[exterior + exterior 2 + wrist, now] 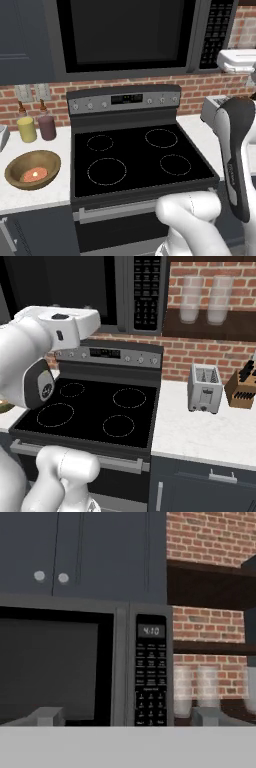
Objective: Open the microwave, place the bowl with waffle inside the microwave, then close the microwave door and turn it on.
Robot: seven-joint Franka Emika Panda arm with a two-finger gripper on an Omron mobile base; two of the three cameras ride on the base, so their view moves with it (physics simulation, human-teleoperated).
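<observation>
Straight ahead of the fingers (47, 716), at about the same height: the microwave (85, 662), with the microwave door (50, 667) shut flat and its black window dark. Spread wide apart and grasping nothing. Held up high and pointed at the front of the appliance, most probably because opening has to come first; no way in for the bowl with the door closed. Slightly to the right of the fingers, the keypad strip (150, 672) with a lit display on top, needed only at the end for switching on. Cannot make out the bar handle clearly from here, so hard to judge how well aligned for a pull.

Far below the fingers and well to their left, on the white tabletop (55, 192): the bowl (32, 169), upright, with the waffle (35, 174) lying in its middle. Untouched, waiting just beside the stove (140, 155), so within easy reach later.

Behind the bowl, a yellow jar (26, 129) and a maroon jar (47, 126), near enough to be knocked during a careless descent. Under the fingers, only the flat black stove, nothing tall. To the right and lower, a toaster (205, 388) and a knife block (241, 388); to the right at about the same level, glasses (182, 692) on a shelf, close to the keypad side. Nothing directly between the fingers and the door.
</observation>
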